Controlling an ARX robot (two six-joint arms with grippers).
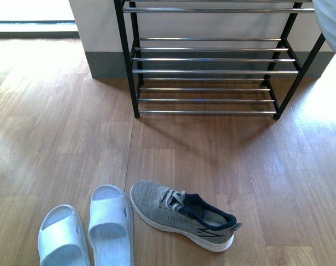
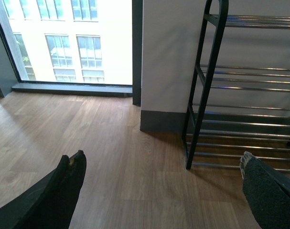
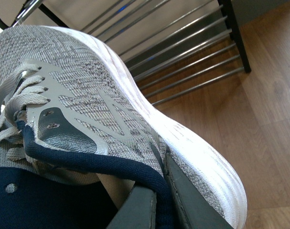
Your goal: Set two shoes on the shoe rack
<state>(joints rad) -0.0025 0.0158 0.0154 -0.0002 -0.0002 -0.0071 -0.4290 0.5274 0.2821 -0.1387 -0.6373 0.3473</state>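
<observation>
One grey knit sneaker point(image 1: 184, 213) lies on the wood floor, toe pointing left, beside the pair of pale blue slide sandals point(image 1: 87, 230). My right gripper point(image 3: 160, 202) is shut on the other grey knit sneaker point(image 3: 87, 90), with the jaws pinching its navy heel collar and holding it up in front of the shoe rack point(image 3: 183, 62). The black shoe rack point(image 1: 209, 61) with chrome bars stands against the wall, and its tiers in view hold nothing. My left gripper point(image 2: 164, 167) is open and empty above the floor, near the rack's left side hoop point(image 2: 207, 86).
A pale rounded shape point(image 1: 331, 22) hangs at the top right edge of the front view. A window point(image 2: 73, 43) with a low sill lies left of the wall corner point(image 2: 159, 114). Bare wood floor point(image 1: 212, 149) lies between the shoes and the rack.
</observation>
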